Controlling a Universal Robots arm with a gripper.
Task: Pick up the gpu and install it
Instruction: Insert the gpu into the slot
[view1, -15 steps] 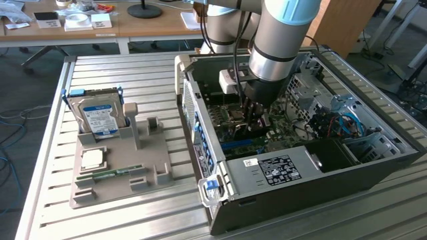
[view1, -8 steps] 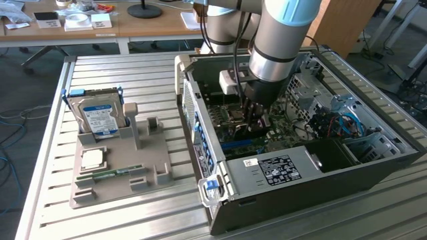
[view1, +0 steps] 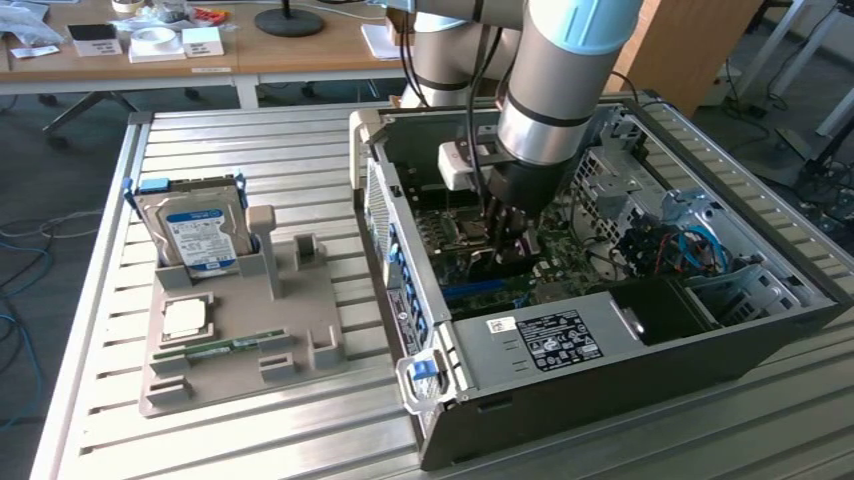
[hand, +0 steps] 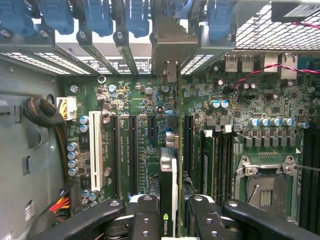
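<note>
My gripper (hand: 170, 212) is shut on the gpu (hand: 168, 172), which stands on edge between the two black fingers (hand: 145, 217); its dark face with a green logo shows near the pads. The card hangs just above the green motherboard (hand: 145, 100), in line with the black expansion slots (hand: 132, 150), and its pale bracket end (hand: 170, 75) points toward the case's rear openings. Whether it touches a slot I cannot tell. In the exterior view the gripper (view1: 514, 250) reaches down inside the open computer case (view1: 601, 350), over the board.
A silver hard drive (view1: 200, 230) stands in a grey holder (view1: 240, 345) at the exterior view's left, with a processor chip (view1: 184, 318) and a memory stick (view1: 220, 347). Inside the case are the power supply (view1: 567, 335), blue cables (view1: 687, 245), the processor socket (hand: 262, 187) and blue latches (hand: 95, 15).
</note>
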